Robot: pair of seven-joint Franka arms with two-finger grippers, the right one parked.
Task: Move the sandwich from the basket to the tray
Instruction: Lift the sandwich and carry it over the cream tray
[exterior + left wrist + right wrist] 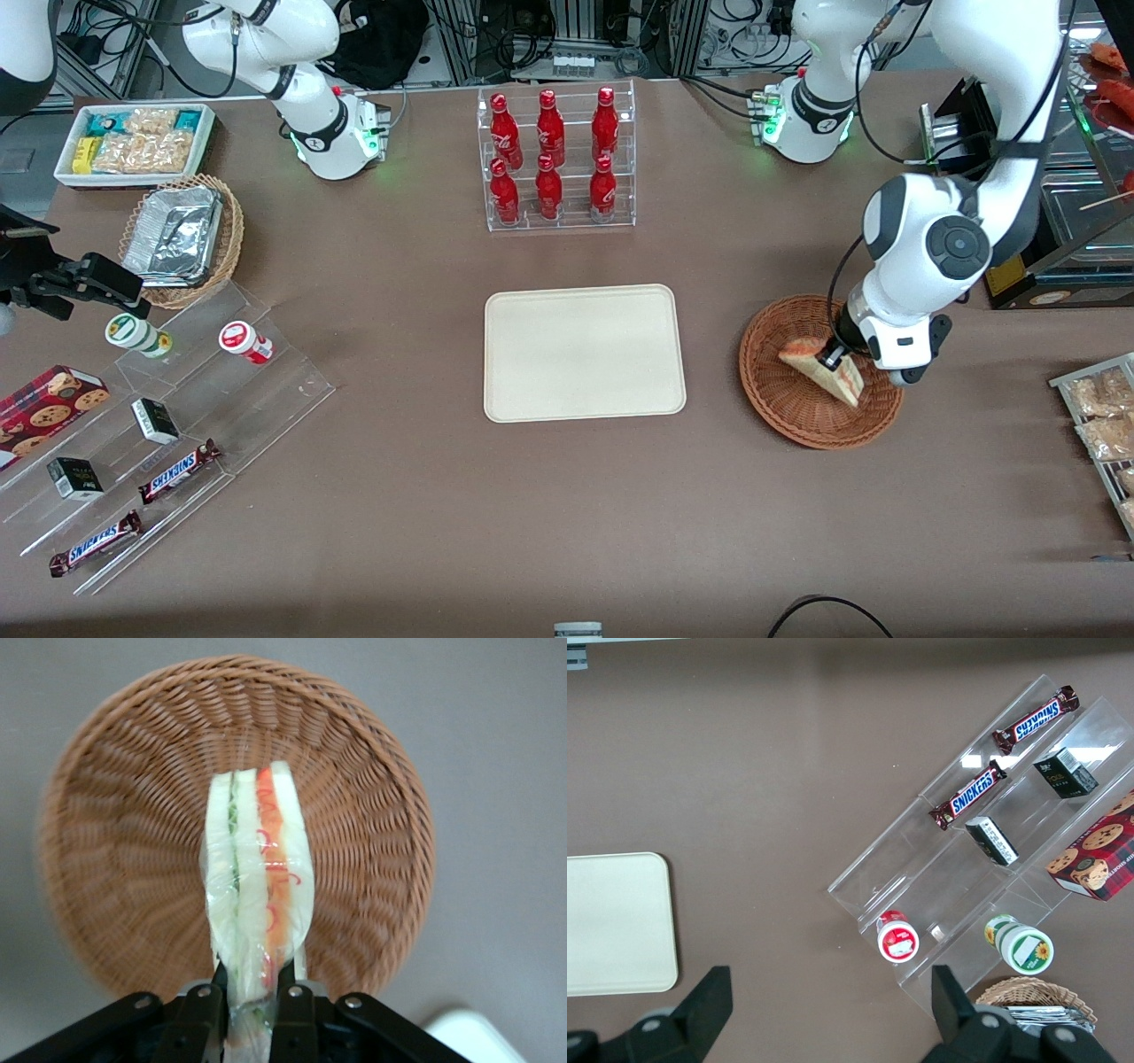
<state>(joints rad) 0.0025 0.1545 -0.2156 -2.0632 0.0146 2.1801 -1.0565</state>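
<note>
In the front view the arm's white wrist housing covers most of the pincer point(833, 356), so only its dark tip shows where it meets the sandwich point(822, 367). In the wrist view the pincer point(252, 992) is cut off by the frame edge: just the two black fingers point(202, 1014) and their screws are visible, and the end of the sandwich point(257, 895) between them is in view.

The pincer is closed on the sandwich, one finger pressed against each bread face. The sandwich is a wedge of pale white bread with a green layer and an orange-red layer, wrapped in clear film with red markings. It sticks out from the fingers over the middle of the basket point(115, 859), a round reddish-brown wicker bowl directly below the pincer on the brown surface point(425, 532). Whether the sandwich touches the weave cannot be told.

The cream tray point(585, 352) lies well apart from the pincer, toward the parked arm's end.
</note>
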